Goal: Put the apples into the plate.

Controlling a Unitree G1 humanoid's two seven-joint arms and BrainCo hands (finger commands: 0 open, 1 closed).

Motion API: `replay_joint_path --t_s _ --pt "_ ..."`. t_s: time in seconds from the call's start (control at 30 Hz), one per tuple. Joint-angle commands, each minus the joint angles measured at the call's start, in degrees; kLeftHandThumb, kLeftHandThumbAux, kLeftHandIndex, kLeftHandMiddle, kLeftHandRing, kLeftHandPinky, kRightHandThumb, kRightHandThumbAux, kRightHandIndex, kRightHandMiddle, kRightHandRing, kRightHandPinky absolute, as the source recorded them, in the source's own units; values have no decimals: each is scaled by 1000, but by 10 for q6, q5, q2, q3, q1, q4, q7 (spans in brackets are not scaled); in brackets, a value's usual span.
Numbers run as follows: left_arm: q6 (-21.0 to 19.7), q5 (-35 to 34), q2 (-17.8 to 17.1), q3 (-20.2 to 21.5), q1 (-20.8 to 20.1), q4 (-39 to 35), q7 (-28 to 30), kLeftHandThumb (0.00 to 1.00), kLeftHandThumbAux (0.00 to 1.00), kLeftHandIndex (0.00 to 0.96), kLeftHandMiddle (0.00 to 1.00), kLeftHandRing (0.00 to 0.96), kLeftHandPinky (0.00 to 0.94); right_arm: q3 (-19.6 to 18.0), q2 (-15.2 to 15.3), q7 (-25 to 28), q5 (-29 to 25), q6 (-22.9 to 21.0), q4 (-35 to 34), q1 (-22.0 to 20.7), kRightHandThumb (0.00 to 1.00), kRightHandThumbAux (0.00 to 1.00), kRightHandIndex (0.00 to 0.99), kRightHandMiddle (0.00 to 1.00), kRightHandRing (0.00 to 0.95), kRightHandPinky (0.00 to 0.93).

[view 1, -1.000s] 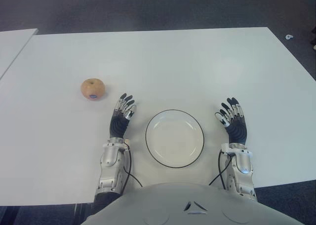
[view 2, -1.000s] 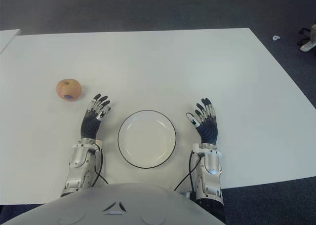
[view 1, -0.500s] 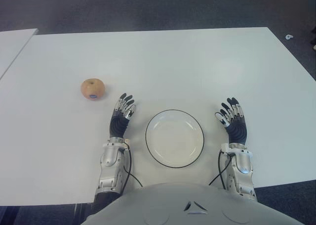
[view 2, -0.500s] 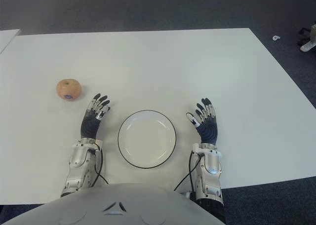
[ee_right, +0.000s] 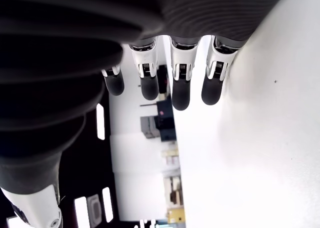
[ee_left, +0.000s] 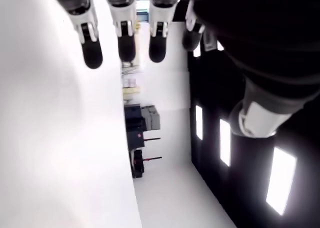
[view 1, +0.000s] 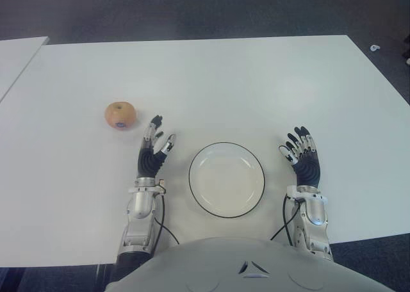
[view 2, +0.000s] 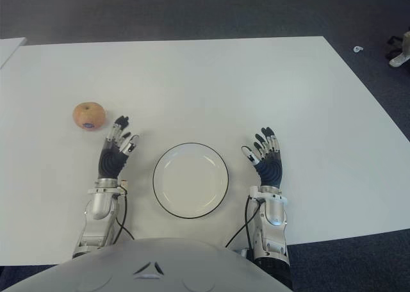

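One orange-red apple (view 1: 120,114) with a small sticker sits on the white table (view 1: 211,81), to the left. A white plate (view 1: 226,178) with a dark rim lies near the front edge, with nothing in it. My left hand (view 1: 154,141) is between the apple and the plate, fingers spread and holding nothing, a short way right of and nearer than the apple. My right hand (view 1: 301,151) shows just right of the plate, fingers spread, holding nothing. The left wrist view shows straight fingertips (ee_left: 126,44); the right wrist view shows straight fingertips (ee_right: 180,93) too.
A second white table (view 1: 16,55) stands at the far left across a narrow gap. Dark carpet (view 1: 192,10) lies beyond the table's far edge. A small white object (view 1: 375,47) lies on the floor at the far right.
My left hand has shifted a little to the left and forward, closer to the apple, with its thumb spreading out. The right hand, apple and plate have not moved.
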State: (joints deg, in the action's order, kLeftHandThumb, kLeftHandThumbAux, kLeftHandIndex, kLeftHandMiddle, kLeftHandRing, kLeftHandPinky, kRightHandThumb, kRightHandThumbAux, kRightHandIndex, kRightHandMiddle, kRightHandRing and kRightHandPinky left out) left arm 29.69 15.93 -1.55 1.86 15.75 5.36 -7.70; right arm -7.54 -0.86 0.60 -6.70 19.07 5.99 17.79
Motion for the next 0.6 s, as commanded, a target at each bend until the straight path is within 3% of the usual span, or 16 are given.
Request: replay_joint_path --t_s 0.03,0.13,0.27,0.43,0.6 --pt "2 50 -24 0 -39 7 -32 309 505 42 79 62 68 8 -11 -5 5 -62 54 28 301 709 60 105 121 154" --pt "1 66 -36 -3 -62 15 -46 292 498 41 74 56 66 9 -12 -6 6 -62 55 25 300 707 61 107 122 161" --pt "48 126 -62 -9 -86 29 -100 273 502 36 69 49 61 10 -12 -5 5 -59 58 24 296 702 61 105 116 144" --pt "67 189 -84 -10 -99 32 -162 270 499 34 66 50 74 9 -11 -6 4 -59 66 19 289 702 58 102 108 126" --pt "7 348 -154 -6 -132 12 -252 280 465 62 84 64 86 11 -10 -10 8 -65 67 17 279 705 54 100 100 114"
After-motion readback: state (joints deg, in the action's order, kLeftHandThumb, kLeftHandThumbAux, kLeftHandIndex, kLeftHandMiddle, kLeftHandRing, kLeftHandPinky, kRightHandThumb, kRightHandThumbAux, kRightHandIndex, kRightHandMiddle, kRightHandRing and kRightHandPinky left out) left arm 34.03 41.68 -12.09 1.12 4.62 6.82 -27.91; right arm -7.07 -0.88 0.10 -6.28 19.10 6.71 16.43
